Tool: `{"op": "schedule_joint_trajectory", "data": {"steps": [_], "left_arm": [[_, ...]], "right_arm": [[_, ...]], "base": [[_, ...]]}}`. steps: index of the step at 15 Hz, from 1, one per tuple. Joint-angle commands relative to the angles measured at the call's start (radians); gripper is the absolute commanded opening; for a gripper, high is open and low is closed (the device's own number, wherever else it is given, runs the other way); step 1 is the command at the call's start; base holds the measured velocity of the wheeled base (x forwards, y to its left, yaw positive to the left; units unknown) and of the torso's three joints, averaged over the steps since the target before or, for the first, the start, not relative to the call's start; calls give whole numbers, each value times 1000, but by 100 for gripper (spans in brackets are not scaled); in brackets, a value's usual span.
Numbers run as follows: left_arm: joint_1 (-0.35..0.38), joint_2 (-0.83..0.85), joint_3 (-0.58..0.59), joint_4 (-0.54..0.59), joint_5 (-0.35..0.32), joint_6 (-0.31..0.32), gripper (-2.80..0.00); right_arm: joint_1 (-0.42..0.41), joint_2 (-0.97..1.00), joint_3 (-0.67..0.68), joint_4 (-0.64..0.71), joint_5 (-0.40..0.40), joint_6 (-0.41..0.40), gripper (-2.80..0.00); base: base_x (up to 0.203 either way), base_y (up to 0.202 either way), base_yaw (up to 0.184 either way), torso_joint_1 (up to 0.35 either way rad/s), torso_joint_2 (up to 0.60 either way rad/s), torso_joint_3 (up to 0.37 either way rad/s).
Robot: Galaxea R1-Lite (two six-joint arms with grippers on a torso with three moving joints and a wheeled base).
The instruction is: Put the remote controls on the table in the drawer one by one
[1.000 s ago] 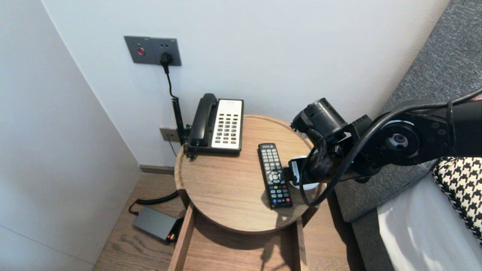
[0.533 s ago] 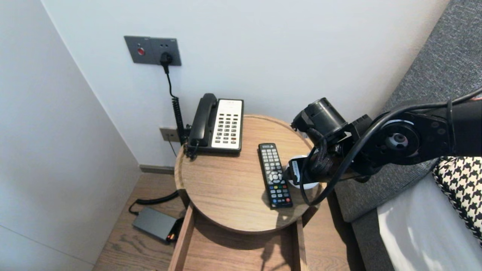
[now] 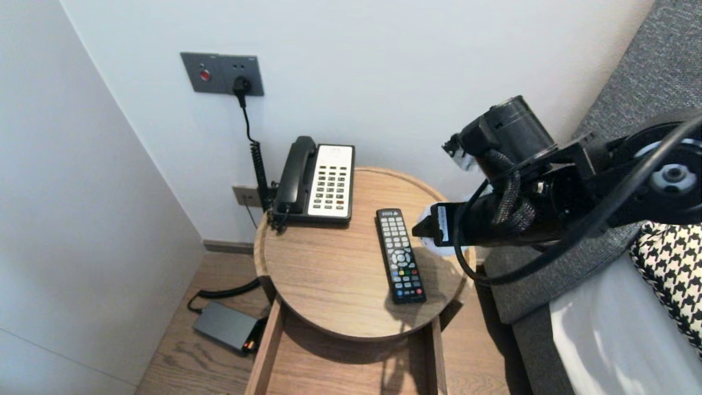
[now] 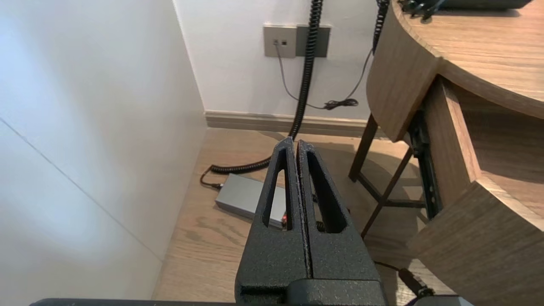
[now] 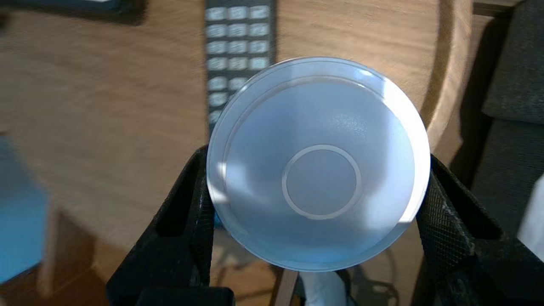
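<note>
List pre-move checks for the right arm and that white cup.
1. Grip: right gripper has its fingers against both sides of the white cup: ok.
2. Cup attitude: the wrist view looks straight into it, it seems upright and the inside is bare: ok.
3. Clearance: in the head view the cup seems to hang above the table: ok.
4. Neighbours: the remote lies just beside and below the cup, so a low sweep toward the telephone could hit it: not ok.
5. Cup's underside: hidden, cannot tell.
6. Left gripper shut, parked low beside the table: ok.
</note>
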State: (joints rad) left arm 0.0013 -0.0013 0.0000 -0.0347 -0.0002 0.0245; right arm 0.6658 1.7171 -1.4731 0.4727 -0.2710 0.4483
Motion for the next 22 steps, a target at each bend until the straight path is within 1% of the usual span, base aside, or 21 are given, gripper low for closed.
{"op": "schedule_joint_trajectory", "data": {"steps": [1, 4, 7, 10, 12, 13, 17, 22], "left_arm": [[0, 0, 12, -1, 0, 0, -280], [0, 0, 12, 0, 0, 0, -280], [0, 0, 12, -1, 0, 0, -280], [0, 0, 12, 0, 0, 0, -280], [0, 0, 12, -1, 0, 0, -280], [0, 0, 12, -1, 0, 0, -280], [0, 0, 12, -1, 0, 0, -280], [0, 0, 12, -1, 0, 0, -280]], "right_arm": [[64, -81, 23, 13, 39, 4, -280], [209, -122, 64, 49, 83, 5, -280], [323, -139, 120, 61, 146, 5, -280], [413, -145, 178, 64, 163, 1, -280], [500, -130, 217, 64, 170, -2, -280], [525, -115, 250, 62, 176, -4, -280], [562, -49, 279, 56, 207, -6, -280], [564, 59, 226, 54, 206, -7, -280]], "base": [[0, 0, 0, 0, 0, 0], [0, 0, 0, 0, 0, 0], [0, 0, 0, 0, 0, 0], [0, 0, 0, 0, 0, 0], [0, 0, 0, 0, 0, 0], [0, 0, 0, 0, 0, 0], [0, 0, 0, 0, 0, 0], [0, 0, 0, 0, 0, 0]]}}
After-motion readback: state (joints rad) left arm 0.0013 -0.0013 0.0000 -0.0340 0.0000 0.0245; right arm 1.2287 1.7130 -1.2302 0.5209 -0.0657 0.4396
